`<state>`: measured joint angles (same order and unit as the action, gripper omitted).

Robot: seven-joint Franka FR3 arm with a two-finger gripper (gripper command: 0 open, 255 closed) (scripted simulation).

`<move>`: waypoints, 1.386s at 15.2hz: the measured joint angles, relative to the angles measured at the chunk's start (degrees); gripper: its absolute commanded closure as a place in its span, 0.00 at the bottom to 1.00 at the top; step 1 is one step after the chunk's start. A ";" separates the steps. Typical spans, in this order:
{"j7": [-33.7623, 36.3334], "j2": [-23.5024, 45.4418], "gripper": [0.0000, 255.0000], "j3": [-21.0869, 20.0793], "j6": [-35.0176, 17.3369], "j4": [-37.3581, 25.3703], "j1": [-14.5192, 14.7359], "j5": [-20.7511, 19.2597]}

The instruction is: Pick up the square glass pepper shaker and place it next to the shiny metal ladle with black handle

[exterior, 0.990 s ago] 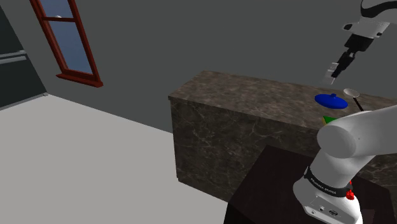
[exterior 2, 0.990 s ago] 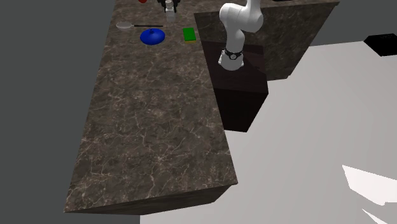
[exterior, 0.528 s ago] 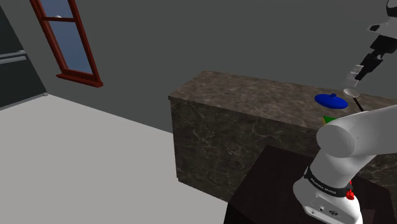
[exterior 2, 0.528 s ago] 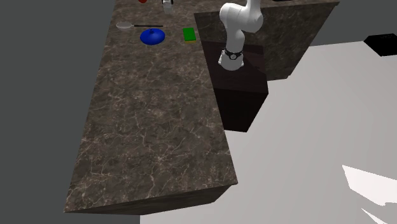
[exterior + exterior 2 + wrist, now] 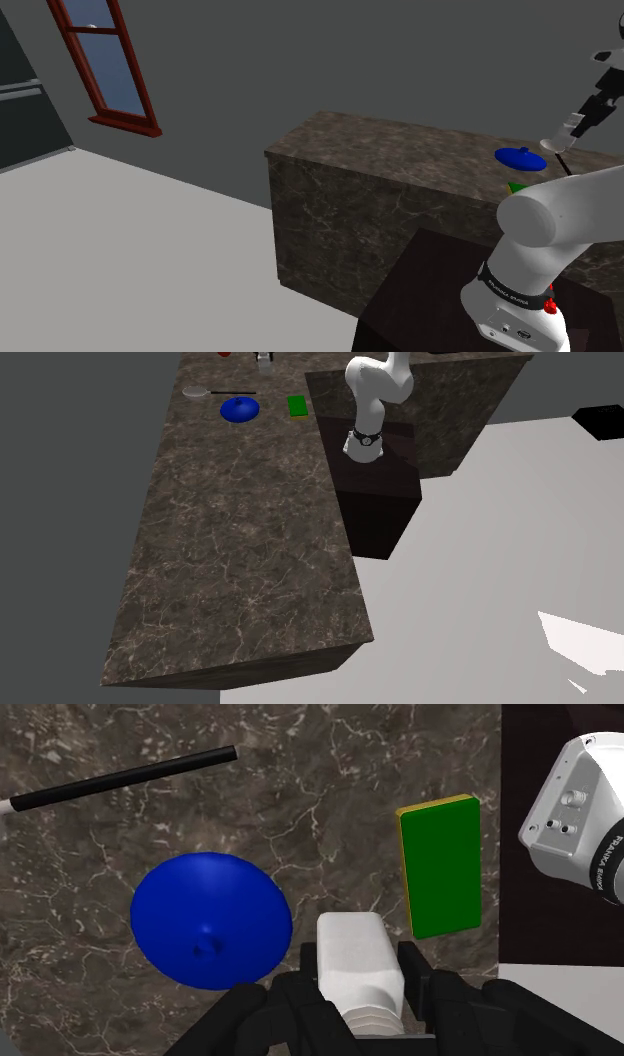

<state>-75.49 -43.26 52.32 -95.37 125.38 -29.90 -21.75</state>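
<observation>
My gripper [image 5: 358,976], clamped on pepper shaker [image 5: 355,949], is carrying it past blue lid [image 5: 210,934]; ladle [image 5: 553,146] is now lying at shaker's 7 o'clock in shoulder view; placement is nearing.

On the desk [image 5: 240,552] I count one ladle [image 5: 120,777] with a black handle, one round blue lid [image 5: 210,919], one flat green block [image 5: 440,869] with a yellow edge, and one small red thing [image 5: 224,354], too cut off to name. There is one square white shaker [image 5: 352,954]. Around them I count one red-framed window [image 5: 105,65], one dark stand [image 5: 375,482] and one white arm [image 5: 560,215], mine.
</observation>
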 measured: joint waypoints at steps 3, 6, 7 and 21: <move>-0.03 -0.08 1.00 1.01 -2.17 2.10 -0.07 -0.65; -0.20 -0.10 1.00 2.11 -4.16 3.93 -0.16 -1.34; -0.29 0.02 1.00 2.60 -4.88 4.44 -0.07 -1.55; -0.82 1.02 1.00 8.75 -15.17 12.88 0.19 -5.02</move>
<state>-76.31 -42.24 61.08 -110.54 138.26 -29.70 -26.77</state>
